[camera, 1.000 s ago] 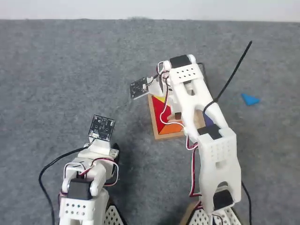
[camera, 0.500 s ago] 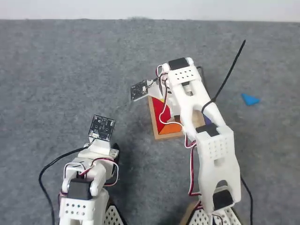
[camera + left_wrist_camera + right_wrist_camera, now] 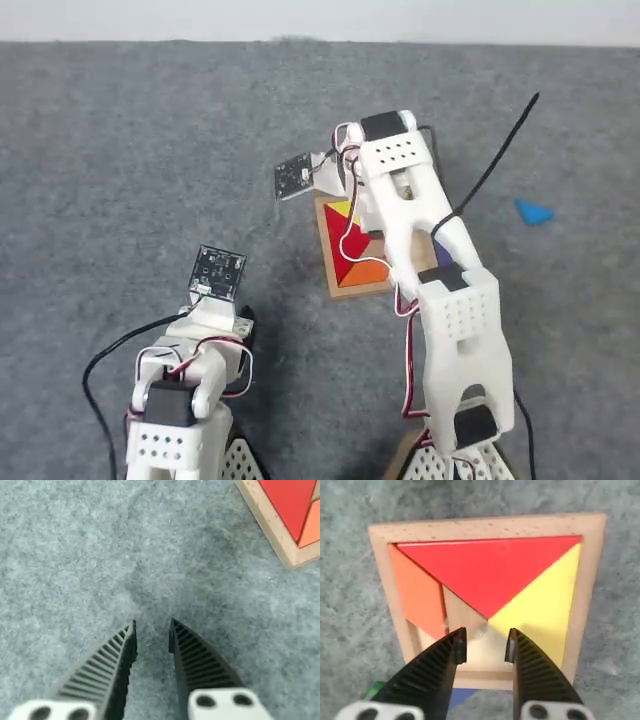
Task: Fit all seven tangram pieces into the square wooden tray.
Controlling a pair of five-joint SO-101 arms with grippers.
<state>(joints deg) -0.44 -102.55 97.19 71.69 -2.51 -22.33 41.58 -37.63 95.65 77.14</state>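
Observation:
The square wooden tray [image 3: 485, 527] holds a large red triangle [image 3: 485, 575], a yellow triangle [image 3: 545, 605] and an orange piece [image 3: 417, 595], with a small wood-coloured triangle between the red and orange and bare wood [image 3: 462, 612] beside it. My right gripper [image 3: 485, 645] hangs open over that bare patch, holding nothing. In the high view the right arm covers much of the tray [image 3: 345, 292]. A blue triangle [image 3: 533, 212] lies on the mat far to the right. My left gripper [image 3: 151, 630] is open over bare mat, short of the tray's corner [image 3: 280, 535].
Grey felt mat [image 3: 150, 150] covers the table. Slivers of green [image 3: 372, 690] and blue [image 3: 462, 695] show just outside the tray's edge beneath the right gripper. A black cable [image 3: 500, 150] runs from the right arm toward the back.
The right arm's wrist has shifted slightly toward the far side above the tray. The left arm has not moved.

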